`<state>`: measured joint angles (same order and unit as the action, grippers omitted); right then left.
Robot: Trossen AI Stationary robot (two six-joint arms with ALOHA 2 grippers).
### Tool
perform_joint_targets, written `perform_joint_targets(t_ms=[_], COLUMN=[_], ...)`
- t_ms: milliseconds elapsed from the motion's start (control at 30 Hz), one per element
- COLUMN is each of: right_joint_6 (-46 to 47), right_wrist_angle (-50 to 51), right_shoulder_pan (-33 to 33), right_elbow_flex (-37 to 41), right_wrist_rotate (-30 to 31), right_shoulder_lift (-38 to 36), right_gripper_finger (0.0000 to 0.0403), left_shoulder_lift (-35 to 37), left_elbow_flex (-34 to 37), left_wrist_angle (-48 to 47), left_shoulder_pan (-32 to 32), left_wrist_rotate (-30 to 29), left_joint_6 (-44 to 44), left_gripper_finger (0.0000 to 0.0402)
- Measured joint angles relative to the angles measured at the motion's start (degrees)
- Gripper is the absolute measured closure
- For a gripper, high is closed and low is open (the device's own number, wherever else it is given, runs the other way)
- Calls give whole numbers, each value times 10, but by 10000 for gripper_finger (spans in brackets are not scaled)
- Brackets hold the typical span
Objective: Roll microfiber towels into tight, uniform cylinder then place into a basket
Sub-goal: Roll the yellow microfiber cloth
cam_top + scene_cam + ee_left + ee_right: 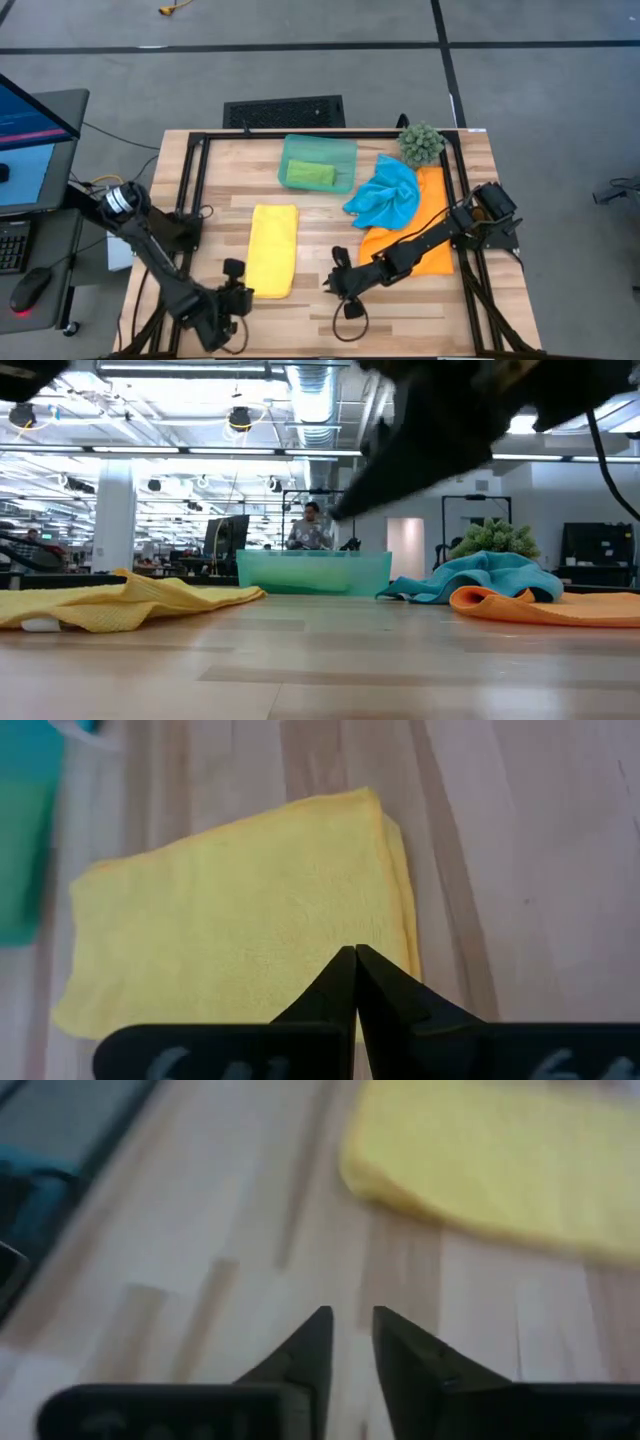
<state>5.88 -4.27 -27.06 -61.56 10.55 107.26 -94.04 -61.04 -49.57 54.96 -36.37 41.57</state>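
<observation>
The right gripper (331,280) hangs a little open over the bare desk (400,310), holding nothing. The left gripper (236,272) is closed and empty, at the near end of the yellow towel (272,248). That folded towel's long side runs from 6 to 12 o'clock. Farther off, the basket (340,150) holds the green towel (310,173).

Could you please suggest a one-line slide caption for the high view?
Green towel sits in the basket; yellow towel lies folded between both arms, blue towel crumpled over orange towel.
</observation>
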Motion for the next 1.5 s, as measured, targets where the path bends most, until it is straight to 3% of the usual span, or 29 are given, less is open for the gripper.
perform_joint_targets(t_ms=[267, 433, 700, 900, 1233, 1500], right_joint_6=[-139, -191, -265, -265, -165, -177], right_wrist_angle=[-131, -170, -266, -201, -98, -79], right_shoulder_pan=[8, 32, 43, 44, 71, 77], right_elbow_flex=[0, 0, -60, -130, -214, -214], right_wrist_rotate=[0, 0, -5, -2, -112, -124], right_shoulder_lift=[0, 0, 84, 151, 207, 207], right_gripper_finger=[195, 158, 162, 163, 163, 163], left_shoulder_lift=[1, 1, 1, 2, 2, 2], left_elbow_flex=[17, 17, 17, 32, 113, 173], left_wrist_angle=[1, 3, -9, -7, 111, 224], left_shoulder_pan=[27, 27, 27, 28, 28, 19], left_wrist_rotate=[-48, -46, -26, 35, 34, 30], left_joint_6=[61, 64, 96, 151, 105, 56], left_gripper_finger=[397, 357, 244, 179, 175, 178])
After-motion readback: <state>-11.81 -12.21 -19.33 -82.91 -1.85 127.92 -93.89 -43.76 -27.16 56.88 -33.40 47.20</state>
